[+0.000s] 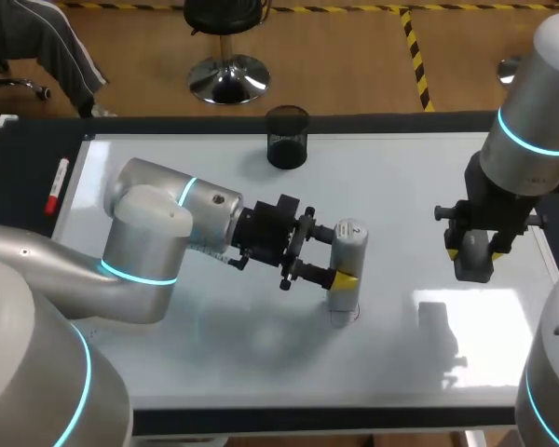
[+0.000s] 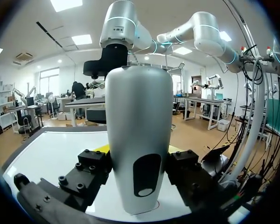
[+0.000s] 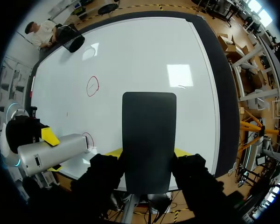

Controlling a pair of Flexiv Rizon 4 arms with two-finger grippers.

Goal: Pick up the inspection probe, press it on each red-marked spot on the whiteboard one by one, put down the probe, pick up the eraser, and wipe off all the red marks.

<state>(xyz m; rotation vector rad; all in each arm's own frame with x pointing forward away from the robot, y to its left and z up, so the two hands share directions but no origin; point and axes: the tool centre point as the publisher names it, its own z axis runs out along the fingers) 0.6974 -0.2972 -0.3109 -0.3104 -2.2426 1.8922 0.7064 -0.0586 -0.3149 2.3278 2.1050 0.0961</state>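
Observation:
My left gripper [image 1: 335, 256] is shut on the inspection probe [image 1: 347, 244], a grey-white cylinder held upright, with its lower tip above the whiteboard [image 1: 401, 186]. From the left wrist the probe [image 2: 139, 107] stands between the fingers of the left gripper [image 2: 139, 161]. In the right wrist view the probe [image 3: 51, 151] has its tip at a red circle [image 3: 87, 139], and a second red circle [image 3: 92, 86] lies farther along the board. My right gripper [image 1: 472, 250] hangs over the board's right side, shut on the dark eraser [image 1: 473, 261]. That eraser [image 3: 148, 126] sits between the right gripper's [image 3: 148, 154] fingers.
A black mesh cup [image 1: 287, 137] stands at the board's far edge near the middle. A red marker [image 1: 56, 184] lies on the dark table left of the board. The whiteboard [image 3: 144, 56] is bare between the two grippers and along the near edge.

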